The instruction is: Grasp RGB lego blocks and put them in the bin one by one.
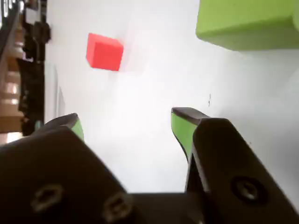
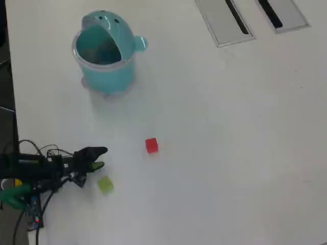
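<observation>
In the overhead view the light-teal bin stands upright at the back left. The red block lies mid-table, and the yellow-green block lies just right of and below my gripper. My gripper is low over the table, open and empty, pointing right. In the wrist view the open jaws frame bare white table. The red block lies ahead to the upper left, and the yellow-green block is large at the top right, outside the right finger. The blue block is not in view.
The arm's body and cables lie along the table's left edge in the overhead view. Two grey slotted panels sit in the table at the back right. Dark clutter lines the left edge of the wrist view.
</observation>
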